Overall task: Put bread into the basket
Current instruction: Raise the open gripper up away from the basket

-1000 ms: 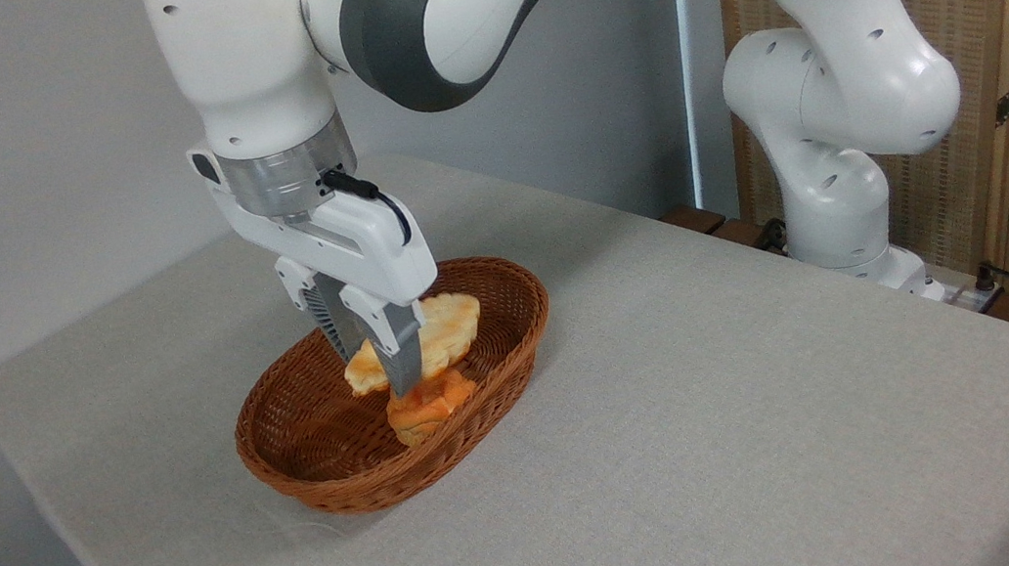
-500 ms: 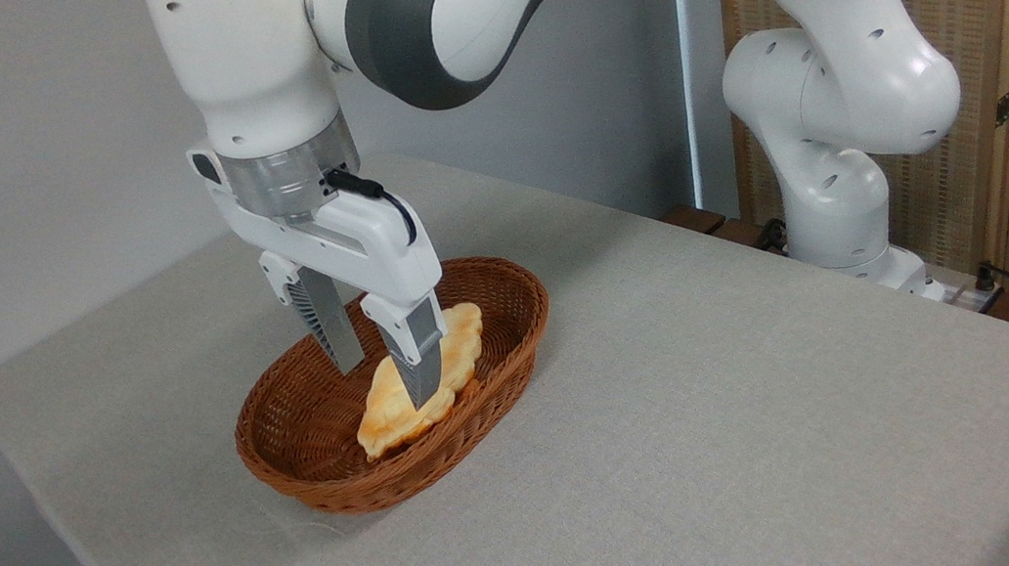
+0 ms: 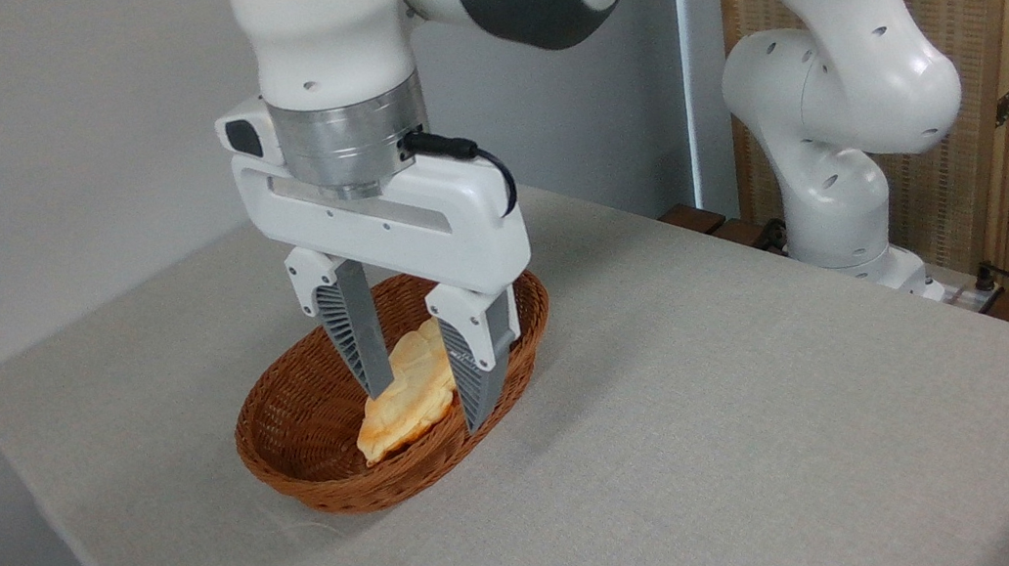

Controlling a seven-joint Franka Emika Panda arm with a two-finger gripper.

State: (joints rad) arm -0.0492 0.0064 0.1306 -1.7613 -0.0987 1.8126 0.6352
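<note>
With pale golden ridged bread (image 3: 407, 397) lying in the oval brown wicker basket (image 3: 313, 468) frame centre-left, my gripper (image 3: 428, 402) is spread wide, empty; placing looks done, next I'd lift clear.

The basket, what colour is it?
Reddish brown woven wicker basket, seen clearly in the fixed camera view.

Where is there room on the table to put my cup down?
The table is bare in front of and right of the basket, and left of it to the edge. It is crowded at the basket: the bread lies inside and the open pincer hangs over it.
</note>
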